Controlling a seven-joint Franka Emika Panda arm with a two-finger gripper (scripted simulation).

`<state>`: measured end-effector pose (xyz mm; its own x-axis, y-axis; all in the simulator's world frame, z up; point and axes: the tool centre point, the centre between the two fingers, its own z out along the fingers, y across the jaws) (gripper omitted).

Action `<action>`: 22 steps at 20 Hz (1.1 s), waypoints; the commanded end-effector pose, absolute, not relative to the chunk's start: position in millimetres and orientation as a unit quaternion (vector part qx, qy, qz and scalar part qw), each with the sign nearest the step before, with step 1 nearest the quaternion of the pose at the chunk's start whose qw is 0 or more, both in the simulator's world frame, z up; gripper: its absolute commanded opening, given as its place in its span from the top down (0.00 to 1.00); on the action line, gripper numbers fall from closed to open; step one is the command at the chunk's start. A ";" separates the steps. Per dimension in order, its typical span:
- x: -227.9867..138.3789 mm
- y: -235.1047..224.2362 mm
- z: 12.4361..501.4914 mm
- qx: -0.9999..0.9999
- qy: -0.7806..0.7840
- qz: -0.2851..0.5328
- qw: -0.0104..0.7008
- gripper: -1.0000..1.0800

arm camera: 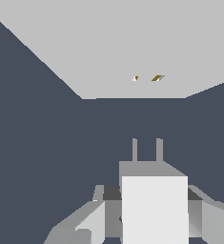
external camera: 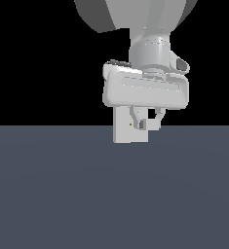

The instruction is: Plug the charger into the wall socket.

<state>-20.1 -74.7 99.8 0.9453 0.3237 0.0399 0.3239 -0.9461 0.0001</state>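
Note:
The charger [arm camera: 154,209], a small white block, sits between my fingers [arm camera: 87,221], and its two prongs [arm camera: 135,150] point toward the wall socket. My gripper [arm camera: 147,212] is shut on it. The wall socket [arm camera: 123,47] is an upright flat white plate with two small orange-edged slots [arm camera: 156,78]; a strip of floor shows between the prongs and the plate. In the exterior view my gripper [external camera: 147,121] holds the charger [external camera: 153,125] just above the floor, in front of the wall socket [external camera: 123,131], which it partly covers.
A dark blue-grey floor [external camera: 62,194] spreads around the plate under a black background. The arm's wrist and hand body [external camera: 145,90] hang above the plate.

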 end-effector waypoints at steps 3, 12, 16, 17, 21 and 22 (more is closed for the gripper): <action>-19.1 -75.3 100.4 -0.986 -0.165 -0.019 0.003 1.00; -7.4 -70.8 100.1 -0.986 -0.164 -0.019 0.003 1.00; 7.1 -65.7 100.1 -0.986 -0.164 -0.019 0.003 1.00; 10.9 -64.4 100.0 -0.986 -0.164 -0.019 0.003 1.00; 22.4 -60.5 100.0 -0.986 -0.164 -0.019 0.003 1.00; 24.3 -59.9 100.0 -0.986 -0.164 -0.019 0.003 1.00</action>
